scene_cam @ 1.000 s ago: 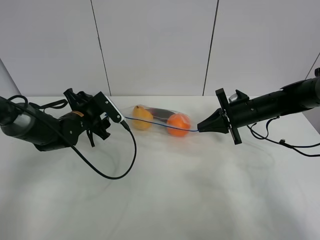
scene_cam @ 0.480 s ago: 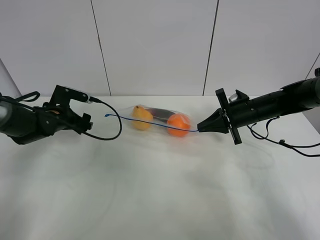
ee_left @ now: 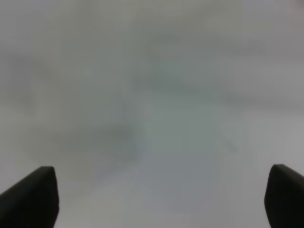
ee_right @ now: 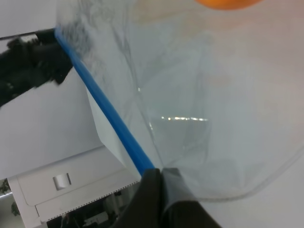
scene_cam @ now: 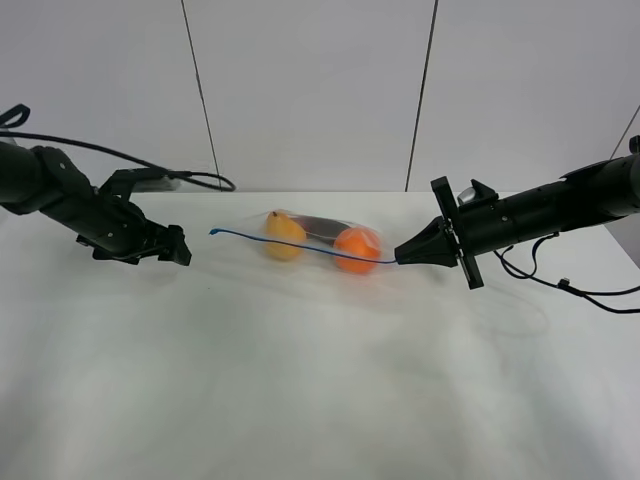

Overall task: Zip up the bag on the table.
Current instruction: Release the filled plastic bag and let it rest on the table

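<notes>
White table [scene_cam: 300,400] before pale wall panels; the bag [scene_cam: 318,228] lies at far centre. The right gripper [scene_cam: 402,258] is clenched on the right end of the blue zipper strip [scene_cam: 290,247]; the left gripper [scene_cam: 180,252] stands released, holding nothing, well apart to the left. Recommended: check that the strip is sealed end to end, then let go without dragging the bag. The bag is clear and floppy; a yellow-orange fruit [scene_cam: 284,234] and an orange fruit [scene_cam: 357,243] show through.

Clear, thin plastic film for the bag [scene_cam: 318,240]: glossy, wrinkled, catching small highlights in the right wrist view. Along its edge a smooth blue plastic zipper strip [scene_cam: 245,236], opaque and slightly shiny. Inside, a yellow-orange fruit [scene_cam: 284,234] and an orange fruit [scene_cam: 357,243], skins smooth with a soft sheen. Plain white bench [scene_cam: 320,390], matt and smooth. Left pincer [scene_cam: 180,252] and right pincer [scene_cam: 402,257] in matt black, hard-looking; plastic or metal, cannot tell. Black, rubbery-looking cable [scene_cam: 563,284], faintly glossy. Pale, flat, matt wall panels [scene_cam: 310,90].
</notes>
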Controlling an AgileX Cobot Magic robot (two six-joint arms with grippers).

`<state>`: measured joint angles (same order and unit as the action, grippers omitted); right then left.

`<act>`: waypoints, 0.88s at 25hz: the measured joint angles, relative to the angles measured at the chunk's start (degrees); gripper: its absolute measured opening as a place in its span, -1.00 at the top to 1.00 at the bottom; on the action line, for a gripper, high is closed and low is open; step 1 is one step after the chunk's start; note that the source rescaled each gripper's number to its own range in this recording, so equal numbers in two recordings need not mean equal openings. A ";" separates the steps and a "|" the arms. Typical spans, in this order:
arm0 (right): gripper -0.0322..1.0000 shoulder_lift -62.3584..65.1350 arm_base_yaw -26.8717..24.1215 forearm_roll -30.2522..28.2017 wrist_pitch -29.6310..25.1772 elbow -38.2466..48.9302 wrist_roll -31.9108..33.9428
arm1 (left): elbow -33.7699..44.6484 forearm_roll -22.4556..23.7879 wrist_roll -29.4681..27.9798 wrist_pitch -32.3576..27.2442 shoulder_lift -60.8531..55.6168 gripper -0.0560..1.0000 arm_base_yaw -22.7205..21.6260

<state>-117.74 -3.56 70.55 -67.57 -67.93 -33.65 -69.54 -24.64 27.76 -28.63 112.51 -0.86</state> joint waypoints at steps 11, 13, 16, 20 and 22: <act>0.94 0.00 0.00 0.00 -0.06 0.00 0.00 | -15.69 15.77 -22.88 -34.88 0.00 -1.00 -0.06; 0.94 0.00 0.00 0.00 -0.11 0.00 0.00 | -17.12 16.12 -23.72 -38.66 -0.05 -1.00 -0.06; 0.94 0.00 0.00 0.00 -0.11 0.00 0.00 | -17.69 17.52 -24.99 -40.18 -0.56 -1.00 -0.06; 0.94 0.00 0.00 0.00 -0.12 0.00 0.00 | -14.78 19.26 -26.47 -40.46 -3.85 -1.00 -0.06; 0.94 0.00 0.00 0.00 -0.17 0.00 0.00 | -11.65 19.42 -26.47 -40.57 -7.32 -1.00 -0.06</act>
<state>-117.74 -3.56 70.55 -67.74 -67.93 -33.65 -81.19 -5.22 1.29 -69.20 105.19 -0.92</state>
